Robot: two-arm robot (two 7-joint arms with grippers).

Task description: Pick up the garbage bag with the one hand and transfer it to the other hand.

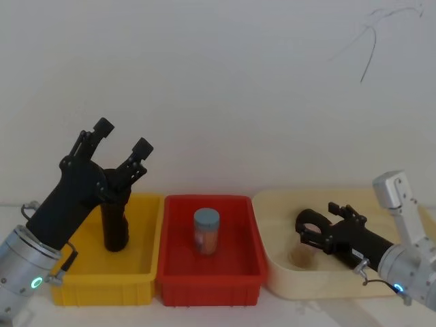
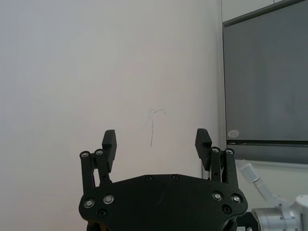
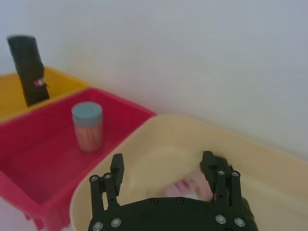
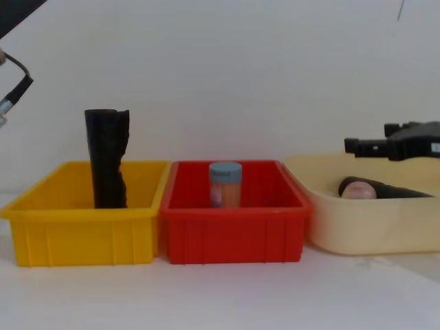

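Here the garbage bag (image 4: 106, 158) stands upright in the yellow bin (image 4: 82, 230), the leftmost of three containers lined up on the white table (image 4: 220, 295) — a black roll of crinkled film rising well above the bin's rim. The head view shows its lower part (image 1: 114, 228) standing toward the back of the bin, its top hidden behind the left gripper (image 1: 121, 139). That gripper is raised above the yellow bin and tilted up toward the wall, jaws spread apart and holding nothing; its wrist view shows both black fingers (image 2: 109, 143) wide of each other against the bare white wall. Beside the yellow bin sits a red bin (image 1: 208, 248), touching or nearly touching it, with a small jar (image 1: 206, 230) upright inside — blue-grey lid, orange-pink body. To the right is a cream tub (image 1: 327, 276), where the right gripper (image 1: 306, 228) hovers low over the inside, pointing toward the red bin. Its jaws are also apart and empty, as the right wrist view confirms, with the fingers (image 3: 117, 168) spread above the tub's floor. In the chest view a dark object and a separate pinkish one lie in the tub; what they are cannot be told.
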